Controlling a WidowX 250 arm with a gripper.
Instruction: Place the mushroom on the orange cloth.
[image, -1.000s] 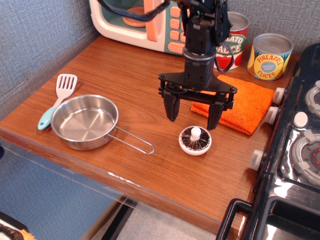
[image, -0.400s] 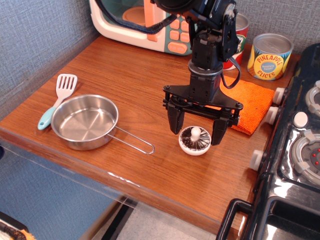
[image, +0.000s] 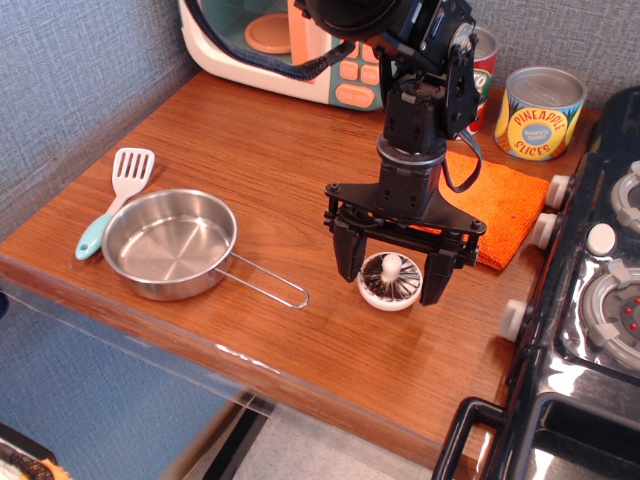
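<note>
**Open jaws straddle the mushroom**

We see the black two-fingered gripper (image: 392, 282) set low over the small round toy mushroom (image: 390, 281), white-rimmed with dark ribbed gills and a white stem knob, which sits on the brown wooden counter (image: 250, 160). The fingers stand apart, one on each side of the cap; whether they touch it we cannot tell. The bright orange textured cloth (image: 500, 200) lies near, at about one o'clock from the mushroom. The round steel pan (image: 168, 243) rests well apart at nine o'clock.

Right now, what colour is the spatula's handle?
Light teal, with a white blade; the spatula shows in the only view.
</note>
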